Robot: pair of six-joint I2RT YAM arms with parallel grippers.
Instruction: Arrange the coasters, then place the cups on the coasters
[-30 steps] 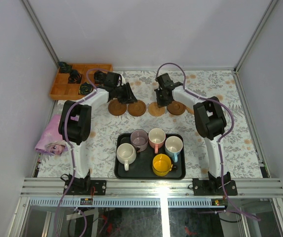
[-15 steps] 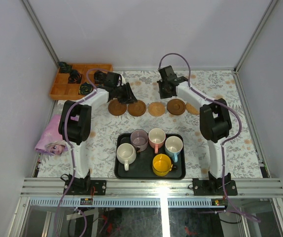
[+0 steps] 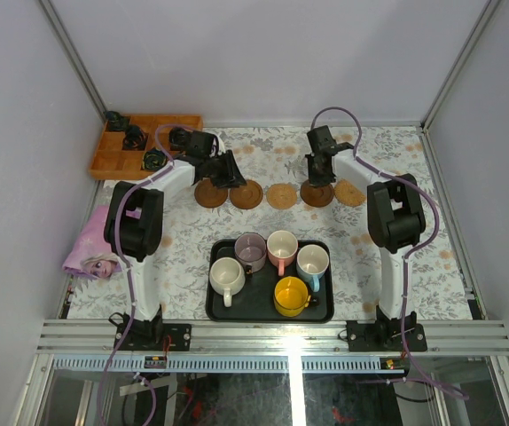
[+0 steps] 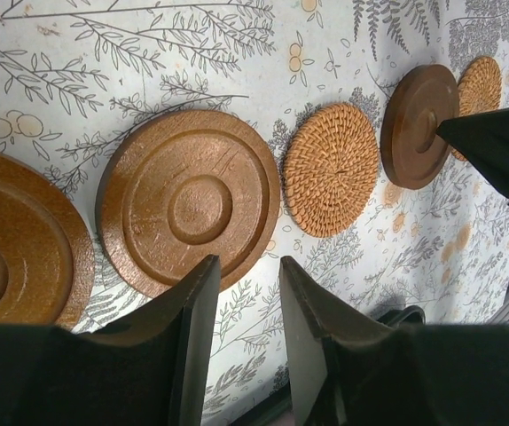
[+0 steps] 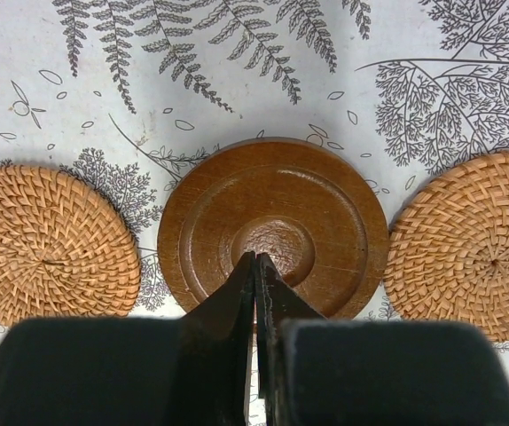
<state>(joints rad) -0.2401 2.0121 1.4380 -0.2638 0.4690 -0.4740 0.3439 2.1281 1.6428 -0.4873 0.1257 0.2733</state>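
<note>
Five coasters rowed beyond tray holding five cups. Left gripper slightly open, empty; right gripper shut over brown coaster. Box, cloth far left.

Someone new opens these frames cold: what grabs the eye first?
A row of five coasters, three wooden and two woven, runs across the far half of the table. The shut right tool points at the centre of one wooden coaster. Near the front, a black tray holds all five mugs, none on a coaster yet.
</note>
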